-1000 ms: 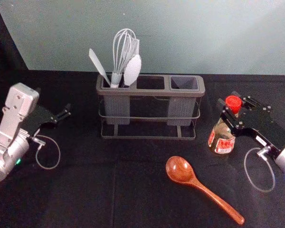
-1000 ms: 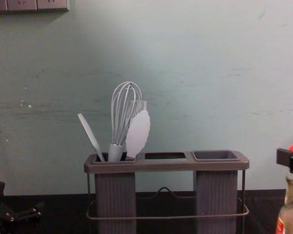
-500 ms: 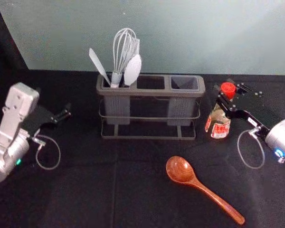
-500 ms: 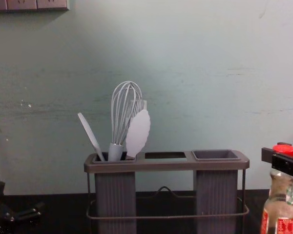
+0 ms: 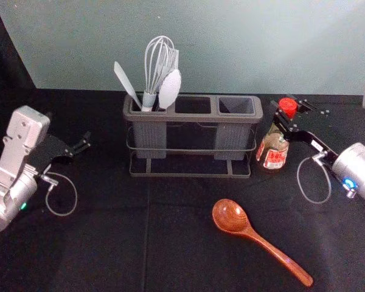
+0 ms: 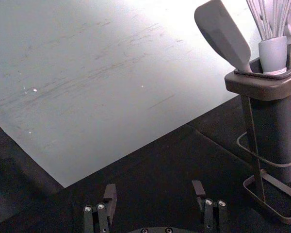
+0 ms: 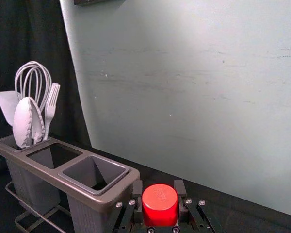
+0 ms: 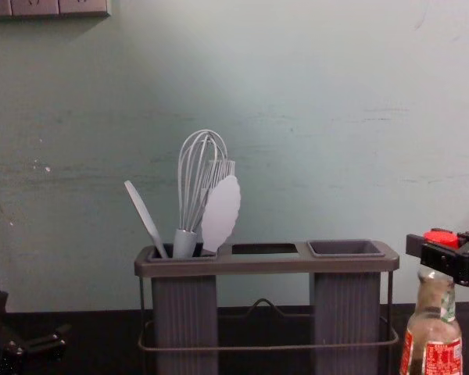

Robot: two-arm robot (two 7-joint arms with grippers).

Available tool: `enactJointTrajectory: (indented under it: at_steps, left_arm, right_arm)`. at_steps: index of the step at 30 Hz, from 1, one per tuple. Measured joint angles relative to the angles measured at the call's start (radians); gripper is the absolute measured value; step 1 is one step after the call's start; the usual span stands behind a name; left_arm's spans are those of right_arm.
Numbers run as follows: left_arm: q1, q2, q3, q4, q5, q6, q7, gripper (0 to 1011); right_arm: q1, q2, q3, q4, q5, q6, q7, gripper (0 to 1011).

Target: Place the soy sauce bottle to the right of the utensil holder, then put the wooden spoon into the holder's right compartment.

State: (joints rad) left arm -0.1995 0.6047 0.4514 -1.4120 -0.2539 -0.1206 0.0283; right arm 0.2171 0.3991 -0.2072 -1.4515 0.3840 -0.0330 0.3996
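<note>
The silver and black right arm reaches inward from the robot's right, its tool [image 5: 286,112] roughly level and closed from both sides around the bottle just under the cap. The silver and black left arm is parked at the robot's left, its tool [image 5: 88,142] angled forward and inward over the black cloth-covered worktop [image 5: 179,243], fingers [image 6: 110,196] spread wide with a gap between.

The clear glass soy sauce bottle with a red cap [image 5: 271,149] is just to the right of the brown-grey plastic utensil holder [image 5: 191,119] in its wire frame. Its long axis is about vertical, cap up; whether its base touches the worktop, I cannot tell. The brown wooden spoon [image 5: 231,216] lies on the worktop in front of the holder, bowl toward the holder, its long axis running diagonally, handle end toward the robot and its right.

The bottle narrows to a slim neck above red and white labels; the cap is round and bright. The spoon is glossy reddish brown, with visible grain and an oval bowl.
</note>
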Motion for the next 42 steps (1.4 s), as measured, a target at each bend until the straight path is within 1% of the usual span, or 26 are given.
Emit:
enactJointTrajectory:
  at_steps: [10,25,27,28,29,32,34,42]
  left_arm:
    - [0.000,0.000,0.000,0.000,0.000,0.000,0.000,1011]
    - [0.000,0.000,0.000,0.000,0.000,0.000,0.000,1011]
    - [0.000,0.000,0.000,0.000,0.000,0.000,0.000,1011]
    - [0.000,0.000,0.000,0.000,0.000,0.000,0.000,1011]
    - [0.000,0.000,0.000,0.000,0.000,0.000,0.000,1011]
    - [0.000,0.000,0.000,0.000,0.000,0.000,0.000,1011]
    - [0.000,0.000,0.000,0.000,0.000,0.000,0.000,1011]
    - [0.000,0.000,0.000,0.000,0.000,0.000,0.000,1011]
  right_arm:
    - [0.013,-0.008,-0.008,0.022,-0.005,-0.008,-0.008,393]
    - [0.030,-0.015,-0.016,0.037,-0.013,-0.008,-0.013,393]
    - [0.030,-0.016,-0.015,0.038,-0.013,-0.007,-0.014,409]
    - [0.030,-0.017,-0.014,0.038,-0.012,-0.007,-0.015,436]
    - [0.030,-0.017,-0.014,0.038,-0.012,-0.007,-0.015,436]
    - [0.030,-0.019,-0.011,0.040,-0.007,-0.007,-0.015,577]
    - [0.030,-0.019,-0.010,0.040,-0.005,-0.007,-0.015,618]
    - [0.029,-0.016,-0.006,0.033,0.003,-0.010,-0.012,864]
